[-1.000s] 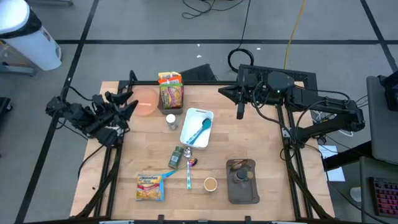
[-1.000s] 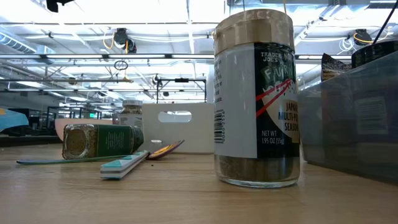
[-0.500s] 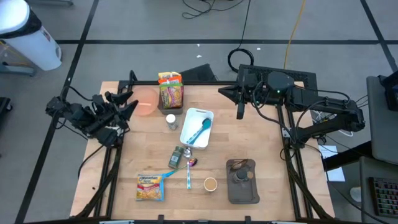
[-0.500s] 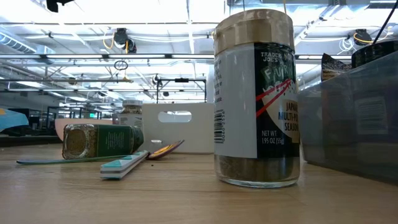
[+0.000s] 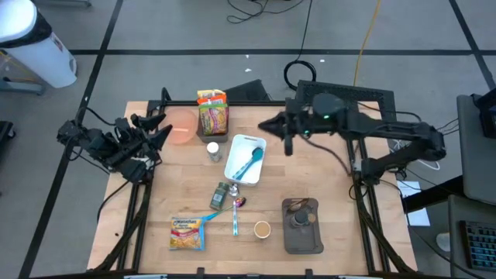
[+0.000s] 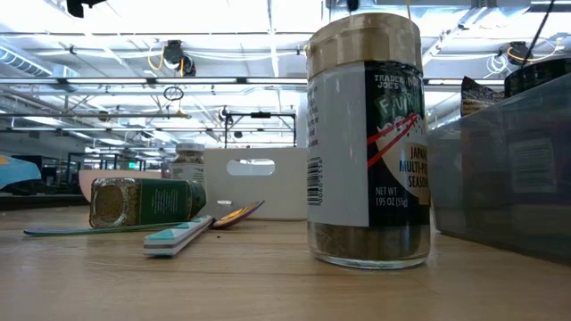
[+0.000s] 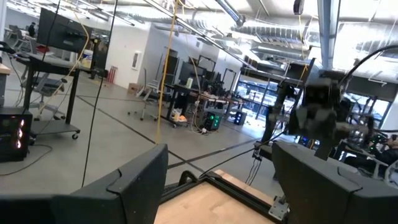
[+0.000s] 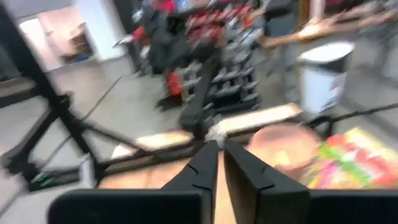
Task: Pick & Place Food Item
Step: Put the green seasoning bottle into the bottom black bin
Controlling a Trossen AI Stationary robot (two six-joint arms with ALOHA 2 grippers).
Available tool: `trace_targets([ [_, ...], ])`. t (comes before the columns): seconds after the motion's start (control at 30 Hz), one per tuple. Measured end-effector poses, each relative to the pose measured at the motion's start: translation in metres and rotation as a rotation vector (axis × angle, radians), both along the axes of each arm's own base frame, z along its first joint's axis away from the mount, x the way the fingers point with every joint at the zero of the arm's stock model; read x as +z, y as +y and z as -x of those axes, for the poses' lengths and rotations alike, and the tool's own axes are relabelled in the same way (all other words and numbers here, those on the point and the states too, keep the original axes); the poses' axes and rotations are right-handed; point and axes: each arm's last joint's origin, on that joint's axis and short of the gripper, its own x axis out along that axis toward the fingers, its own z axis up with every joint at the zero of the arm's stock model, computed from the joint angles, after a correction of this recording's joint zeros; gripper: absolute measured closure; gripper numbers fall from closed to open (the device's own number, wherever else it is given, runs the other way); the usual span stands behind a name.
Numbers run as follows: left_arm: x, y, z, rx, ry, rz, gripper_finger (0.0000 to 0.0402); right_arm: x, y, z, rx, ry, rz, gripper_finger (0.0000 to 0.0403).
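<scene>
Wooden table [image 5: 333, 194] in full view, and the white bin [image 5: 245, 158] at its middle is our landmark. The right gripper [image 5: 271, 125] hangs just off the bin's far right corner, fingers nearly pressed together, only a slit between them, holding nothing. The left gripper [image 5: 159, 126] waits well off to the bin's left, at the table's edge, fingers spread wide and empty.

Now the food: bright snack bags [image 5: 211, 113] stand just beyond the bin's far left corner, beside a pink bowl [image 5: 182, 125], and a ramen packet [image 5: 186, 232] lies flat, well nearer than the bin, to its left. A small white-capped jar [image 5: 213, 151] stands right against the bin's left side.

The danger, I'd say: reaching across for the snack bags with such narrow fingers, the right arm could shove the bags over, or clip the bin's rim and drag it into the little jar.
</scene>
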Motion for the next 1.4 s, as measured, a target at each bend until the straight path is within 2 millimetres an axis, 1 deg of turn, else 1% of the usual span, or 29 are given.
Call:
trace_targets([
  [0.17,0.0,0.0,0.0,0.0,-0.003,0.002,0.0108,-0.024,0.001,-0.026,0.128,0.079,-0.061,0.0329],
  [0.3,0.001,0.0,0.0,-0.011,-0.021,0.017,0.0108,-0.037,0.003,-0.037,0.223,0.13,-0.166,0.0279],
  [0.43,0.002,0.0,0.001,-0.062,-0.151,0.189,0.0108,-0.047,0.004,-0.045,0.293,0.17,-0.252,0.0235],
  [0.57,0.002,0.0,0.001,-0.092,-0.228,0.302,0.0108,-0.052,0.004,-0.049,0.306,0.197,-0.316,0.0209],
  [0.73,0.002,0.0,0.0,-0.104,-0.261,0.35,0.0108,-0.053,0.004,-0.05,0.303,0.2,-0.323,0.0195],
  [0.87,0.003,-0.001,0.0,-0.152,-0.267,0.35,0.0108,-0.053,0.004,-0.05,0.306,0.195,-0.306,0.0197],
  [0.97,0.001,-0.005,-0.006,-0.193,-0.243,0.324,0.0108,-0.051,0.004,-0.051,0.31,0.176,-0.292,0.0201],
  [1.1,-0.001,-0.007,-0.01,-0.157,-0.187,0.267,0.0108,-0.051,0.004,-0.051,0.312,0.17,-0.281,0.02],
  [1.27,0.0,-0.008,-0.013,-0.167,-0.221,0.317,0.0108,-0.051,0.004,-0.051,0.313,0.171,-0.27,0.0197],
  [1.4,0.002,-0.006,-0.011,-0.124,-0.244,0.329,0.0108,-0.051,0.004,-0.051,0.315,0.169,-0.259,0.0201],
])
